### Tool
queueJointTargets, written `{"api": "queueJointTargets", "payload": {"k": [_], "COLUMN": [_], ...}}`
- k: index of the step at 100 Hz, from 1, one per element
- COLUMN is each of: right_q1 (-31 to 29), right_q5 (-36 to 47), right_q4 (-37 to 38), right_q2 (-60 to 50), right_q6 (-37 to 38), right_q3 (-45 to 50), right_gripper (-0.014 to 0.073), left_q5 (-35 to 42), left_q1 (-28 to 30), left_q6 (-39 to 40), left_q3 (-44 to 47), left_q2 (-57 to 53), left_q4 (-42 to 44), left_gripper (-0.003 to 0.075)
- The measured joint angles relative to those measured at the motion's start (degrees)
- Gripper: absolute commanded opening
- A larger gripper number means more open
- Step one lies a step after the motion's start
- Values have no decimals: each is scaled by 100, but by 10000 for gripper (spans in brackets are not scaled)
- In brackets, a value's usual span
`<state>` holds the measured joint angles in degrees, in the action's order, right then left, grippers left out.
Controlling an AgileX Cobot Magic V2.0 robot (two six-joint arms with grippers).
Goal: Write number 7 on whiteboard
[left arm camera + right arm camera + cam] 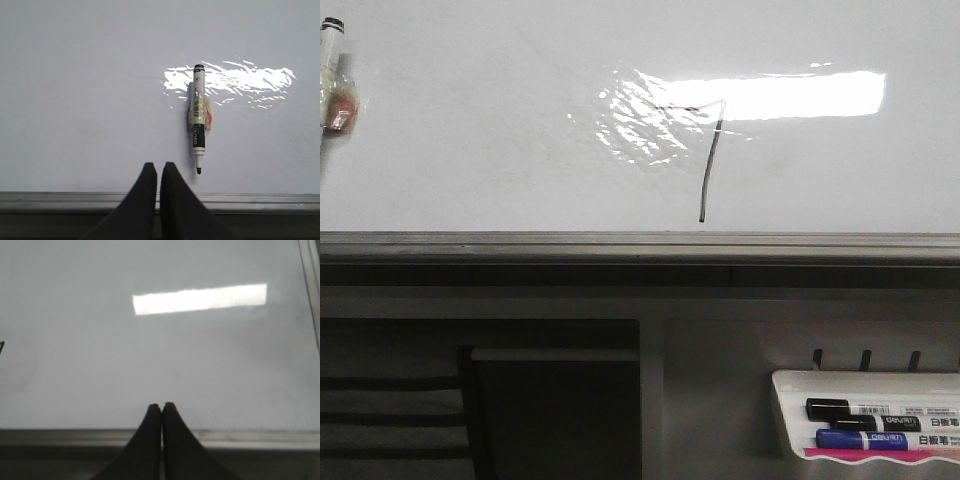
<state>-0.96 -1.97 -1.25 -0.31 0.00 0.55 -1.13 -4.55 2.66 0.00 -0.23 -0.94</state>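
Note:
The whiteboard [470, 150] fills the upper front view, glossy, with a bright light reflection. On it is the number 7 [712, 160], a thin dark stroke with a faint top bar and a long curved stem. A black-and-white marker [198, 117] sticks to the board, tip down, and shows at the far left of the front view as the marker [334, 85]. In the left wrist view my left gripper [159, 165] is shut and empty, beside and below the marker's tip, apart from it. My right gripper [161, 405] is shut and empty before bare whiteboard [150, 355]. Neither gripper shows in the front view.
A grey metal rail [620, 245] runs along the board's bottom edge. Below it at the right hangs a white marker tray [790, 400] holding two black markers and a blue one [865, 425]. The board's side frame [311, 280] shows in the right wrist view.

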Motion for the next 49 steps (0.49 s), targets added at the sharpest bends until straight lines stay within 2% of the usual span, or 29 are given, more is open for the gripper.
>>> {"api": "queueJointTargets", "payload": {"k": [49], "right_q1": [0], "right_q5": [52], "right_q4": [-18], "right_q2": [-34], "right_q6": [0], "right_q3": [0], "right_gripper": [-71], "left_q5": [33], "left_q1": [0], "left_q6": [0], "left_q3": [0], "left_q2": [0], "left_q4": [0], "left_gripper": [-20]}}
